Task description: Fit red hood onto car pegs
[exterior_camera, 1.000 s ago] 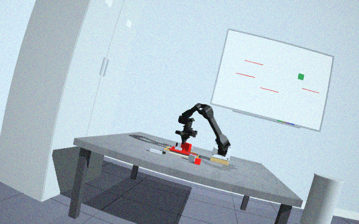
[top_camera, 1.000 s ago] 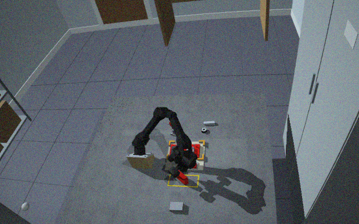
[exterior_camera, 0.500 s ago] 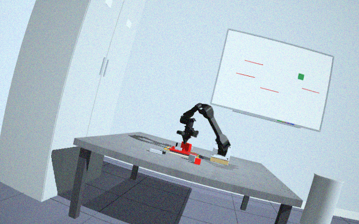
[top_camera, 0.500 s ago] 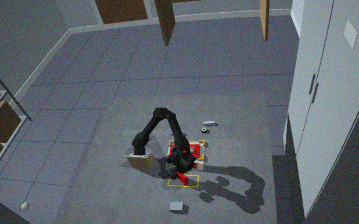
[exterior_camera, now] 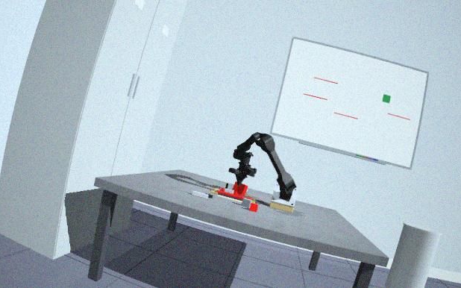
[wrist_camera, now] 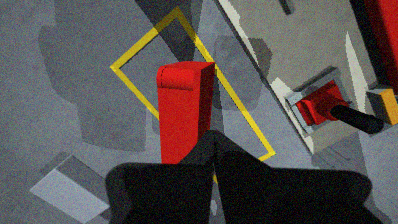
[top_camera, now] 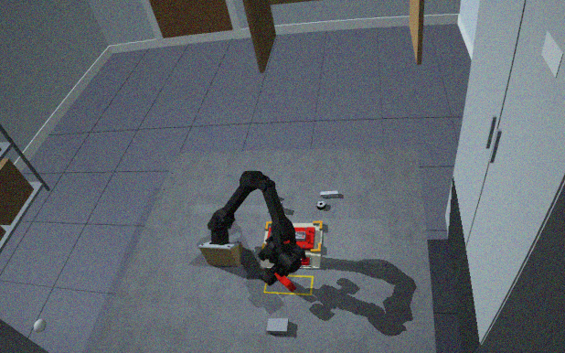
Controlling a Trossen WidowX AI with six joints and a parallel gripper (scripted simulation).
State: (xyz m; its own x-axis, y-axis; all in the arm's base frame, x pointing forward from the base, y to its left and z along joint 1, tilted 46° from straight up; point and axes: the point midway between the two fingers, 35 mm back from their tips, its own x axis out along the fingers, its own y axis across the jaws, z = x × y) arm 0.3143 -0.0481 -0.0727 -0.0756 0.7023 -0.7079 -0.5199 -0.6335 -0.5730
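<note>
Arm [top_camera: 274, 201] [exterior_camera: 277, 160] arched: rises from its base, bends over at the elbow, forearm sloping down to the wrist above the gripper. Gripper [top_camera: 268, 275] [exterior_camera: 239, 183] [wrist_camera: 211, 135] points downward, closed; its two dark fingers meet at the tips, nothing between them.

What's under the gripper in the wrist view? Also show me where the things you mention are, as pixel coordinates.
Below the gripper [top_camera: 274, 277] [exterior_camera: 239, 183] [wrist_camera: 211, 135]: the near end of a red block [top_camera: 285, 282] [exterior_camera: 240, 190] [wrist_camera: 178, 120] and part of a yellow outline [top_camera: 312, 285] [wrist_camera: 245, 112]. Whatever the black fingers cover can't be seen.
</note>
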